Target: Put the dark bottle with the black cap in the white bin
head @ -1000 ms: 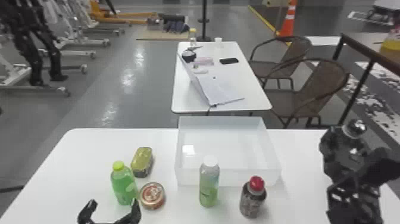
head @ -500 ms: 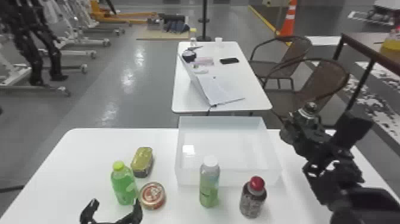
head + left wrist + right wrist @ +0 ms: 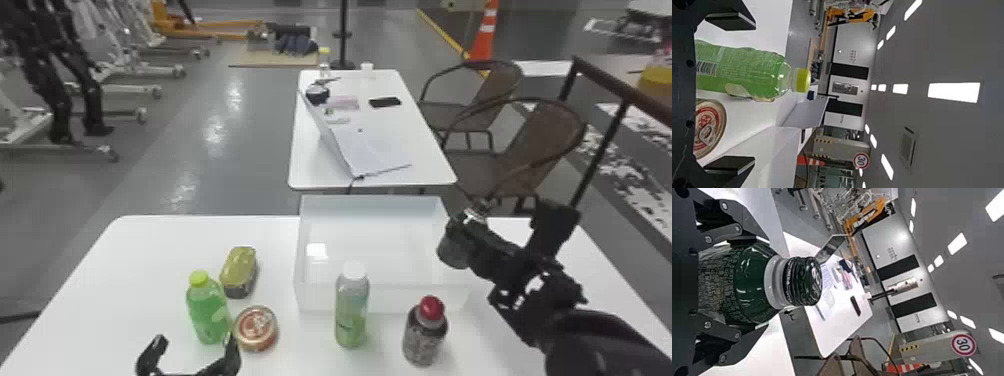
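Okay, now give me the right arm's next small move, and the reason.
I'd ease the right claw a little toward the robot's left before lowering. It grips the dark bottle, which the head view shows by the right wall of the white bin; the bin's middle lies farther left, so going down here would probably risk catching that wall.

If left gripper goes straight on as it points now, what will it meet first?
The left gripper would likely meet the green bottle first; the round can sits close beside it, and depth is unclear.
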Motion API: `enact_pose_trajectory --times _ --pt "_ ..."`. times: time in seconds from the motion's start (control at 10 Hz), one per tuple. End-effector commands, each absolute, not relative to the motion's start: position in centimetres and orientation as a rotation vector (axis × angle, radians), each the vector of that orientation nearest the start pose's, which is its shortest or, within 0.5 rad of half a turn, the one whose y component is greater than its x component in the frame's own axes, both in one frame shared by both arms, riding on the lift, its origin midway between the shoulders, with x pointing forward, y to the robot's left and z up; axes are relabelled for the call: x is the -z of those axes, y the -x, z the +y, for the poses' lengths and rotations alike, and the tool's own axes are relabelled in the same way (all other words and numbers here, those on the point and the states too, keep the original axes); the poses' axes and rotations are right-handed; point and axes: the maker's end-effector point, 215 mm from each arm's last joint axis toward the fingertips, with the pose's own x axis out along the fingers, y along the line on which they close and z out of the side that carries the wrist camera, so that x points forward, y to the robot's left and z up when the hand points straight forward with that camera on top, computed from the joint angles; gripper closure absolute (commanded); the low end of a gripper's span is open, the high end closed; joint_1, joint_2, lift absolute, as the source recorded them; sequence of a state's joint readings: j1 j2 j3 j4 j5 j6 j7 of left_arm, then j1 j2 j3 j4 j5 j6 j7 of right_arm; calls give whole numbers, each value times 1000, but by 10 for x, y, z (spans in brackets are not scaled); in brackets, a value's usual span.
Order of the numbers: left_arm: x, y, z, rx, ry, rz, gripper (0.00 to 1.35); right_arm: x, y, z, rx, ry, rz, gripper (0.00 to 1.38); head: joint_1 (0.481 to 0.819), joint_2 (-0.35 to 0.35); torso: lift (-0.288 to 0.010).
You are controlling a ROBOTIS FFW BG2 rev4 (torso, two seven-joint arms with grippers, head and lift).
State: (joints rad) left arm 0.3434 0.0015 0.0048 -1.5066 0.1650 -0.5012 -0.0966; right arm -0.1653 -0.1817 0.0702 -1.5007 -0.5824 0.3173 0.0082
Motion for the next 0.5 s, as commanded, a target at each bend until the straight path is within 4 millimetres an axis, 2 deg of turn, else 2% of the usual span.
enact_pose_trajectory --times 0.0,0.2,0.3,0.4 --pt "406 -455 233 18 146 -99 104 392 -634 -210 -156 -405 285 886 549 0 -100" --pt "405 -455 233 17 146 -102 104 411 -631 -199 -180 -415 318 888 549 0 -100" --pt "405 -455 233 17 146 -102 104 414 -633 -195 -195 -422 302 791 549 0 -100" --pt "404 -456 233 17 146 -104 104 413 -635 -191 -210 -439 283 492 549 0 -100"
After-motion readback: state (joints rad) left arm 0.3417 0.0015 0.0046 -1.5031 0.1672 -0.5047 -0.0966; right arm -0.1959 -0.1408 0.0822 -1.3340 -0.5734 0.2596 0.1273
